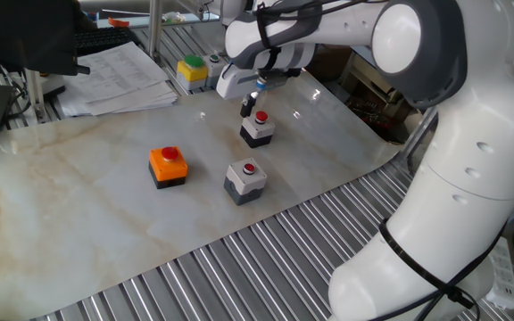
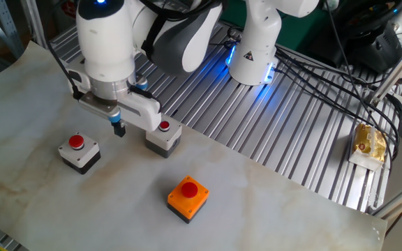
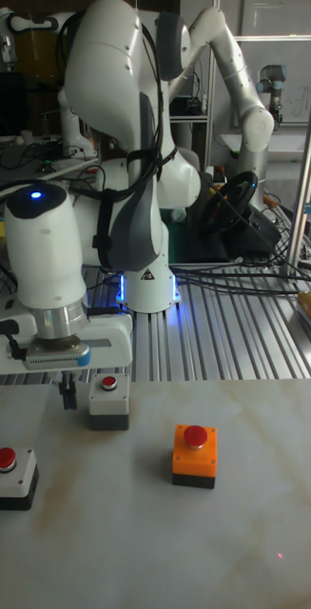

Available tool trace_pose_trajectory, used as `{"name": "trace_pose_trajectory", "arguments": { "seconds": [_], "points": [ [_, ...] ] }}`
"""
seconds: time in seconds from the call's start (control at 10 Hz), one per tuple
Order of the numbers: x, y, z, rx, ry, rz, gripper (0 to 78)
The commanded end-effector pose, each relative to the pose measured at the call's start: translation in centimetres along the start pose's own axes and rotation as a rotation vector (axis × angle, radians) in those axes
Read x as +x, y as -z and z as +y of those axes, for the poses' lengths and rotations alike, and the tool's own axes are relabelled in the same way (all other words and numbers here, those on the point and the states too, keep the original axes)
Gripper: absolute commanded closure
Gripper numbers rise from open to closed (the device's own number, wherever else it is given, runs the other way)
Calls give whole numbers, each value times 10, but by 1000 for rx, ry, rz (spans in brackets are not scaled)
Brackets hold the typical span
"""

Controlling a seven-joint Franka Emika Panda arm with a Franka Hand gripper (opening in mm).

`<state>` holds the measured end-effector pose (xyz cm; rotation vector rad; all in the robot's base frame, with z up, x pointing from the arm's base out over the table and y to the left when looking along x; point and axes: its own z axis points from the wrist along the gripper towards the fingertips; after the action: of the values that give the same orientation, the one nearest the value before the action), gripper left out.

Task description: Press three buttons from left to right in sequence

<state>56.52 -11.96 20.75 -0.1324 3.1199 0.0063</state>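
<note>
On the pale marbled sheet (image 1: pixel 87 205) that covers the ribbed metal table (image 1: pixel 266 259), three small push-button boxes stand apart from one another. Nearest the front edge in one fixed view is the grey box with a small red button (image 1: pixel 245 178) (image 2: pixel 164 136) (image 3: pixel 108 400). To its left and a little farther back sits the orange box with a large red button on a black base (image 1: pixel 168 166) (image 2: pixel 187 198) (image 3: pixel 194 455). Behind the grey box stands the white-topped box with a red button on a black base (image 1: pixel 258 128) (image 2: pixel 79 153) (image 3: pixel 9 475). The white robot arm's two-finger gripper (image 1: pixel 250 105) (image 2: pixel 118 128) (image 3: pixel 68 394) hangs point down, raised off the sheet. In one fixed view its dark tip lies just to the upper left of the white-topped box; the other fixed view and the tall fixed view place it between that box and the grey one, touching neither. The fingertips are together, so the gripper is shut. Farther back, beyond the sheet's far edge, a yellow box with a green button (image 1: pixel 192 72) stands on the ribbed metal beside a stack of printed papers (image 1: pixel 119 78).
</note>
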Motion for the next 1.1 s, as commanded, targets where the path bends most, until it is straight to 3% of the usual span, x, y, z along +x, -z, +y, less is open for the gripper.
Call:
{"name": "trace_pose_trajectory", "arguments": {
  "seconds": [0.1,0.2,0.4,0.8,1.1],
  "points": [
    [-1,2,0,-6,5,0,776],
    [-4,-1,-4,-13,21,20,776],
    [-9,-6,-10,9,28,16,776],
    [-19,-5,-31,0,-14,10,776],
    [-19,-5,-31,1,-35,10,776]
  ]
}}
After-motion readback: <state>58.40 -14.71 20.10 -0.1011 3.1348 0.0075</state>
